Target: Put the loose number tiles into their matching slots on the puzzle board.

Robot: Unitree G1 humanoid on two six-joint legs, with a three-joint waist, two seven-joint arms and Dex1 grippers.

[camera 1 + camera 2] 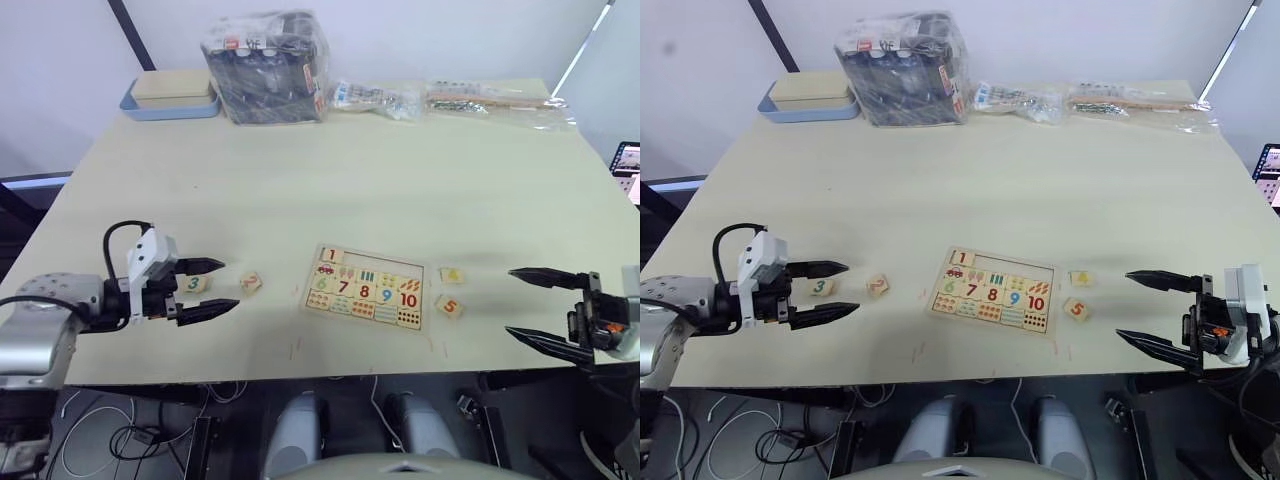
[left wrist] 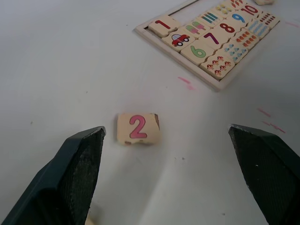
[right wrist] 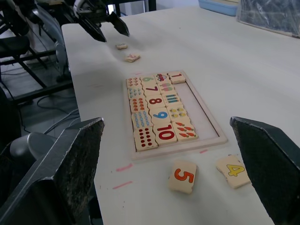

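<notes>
The puzzle board (image 1: 420, 295) lies near the table's front edge, its lower rows full of coloured squares. Tile 1 (image 1: 332, 256) sits in the top row's left slot; the other slots (image 1: 385, 266) are bare. Tile 3 (image 1: 193, 284) lies on the table between the open fingers of my left gripper (image 1: 230, 284). Tile 2 (image 2: 138, 128) rests just beyond the fingertips, towards the board. Right of the board lie tile 4 (image 3: 233, 171) and tile 5 (image 3: 183, 176). My right gripper (image 1: 509, 302) stands open a little to their right, holding nothing.
At the table's far side stand a blue tray with a wooden lid (image 1: 170, 97), a plastic-wrapped pack (image 1: 268, 68) and clear bags (image 1: 380, 98). Small red marks dot the table around the board. The table's front edge runs just below both grippers.
</notes>
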